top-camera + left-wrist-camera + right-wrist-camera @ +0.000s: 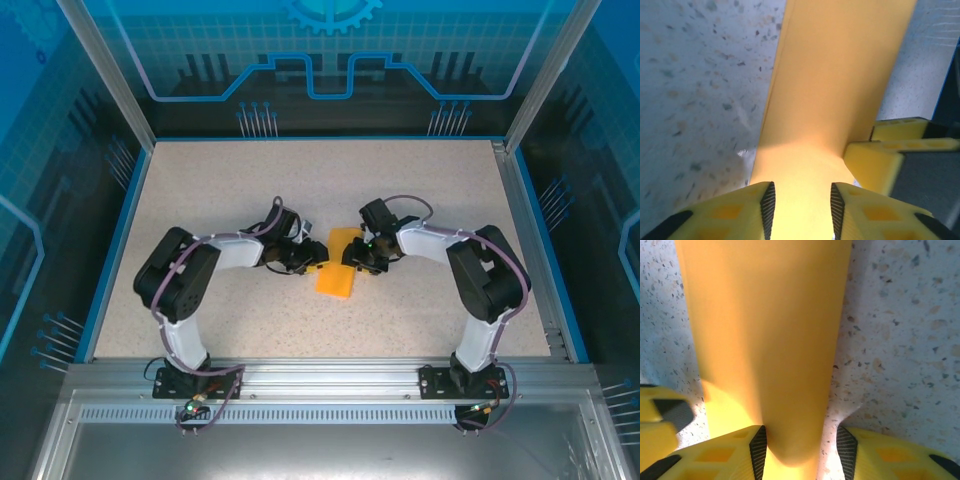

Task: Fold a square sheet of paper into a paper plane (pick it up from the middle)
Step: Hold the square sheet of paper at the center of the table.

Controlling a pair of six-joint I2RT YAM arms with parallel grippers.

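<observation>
Currently I have both arms bent inward so their tips meet over the orange paper sheet (338, 262). It lies folded into a narrow band at the centre of the top view, on the speckled surface (220, 190). The left pincer (303, 256) sits at the band's left edge and the right pincer (360, 256) at its right edge. They face each other, I judge, so that each can work one side of a crease.

In the left wrist view the left pincer's jaws stand apart with the paper lying flat in the gap, released rather than pinching. In the right wrist view the right pincer's jaws stand apart too. Paper fills the left part of the gap and bare surface shows beside the right pad (846, 450), so nothing is clamped. No dart shape yet, by my reading.
</observation>
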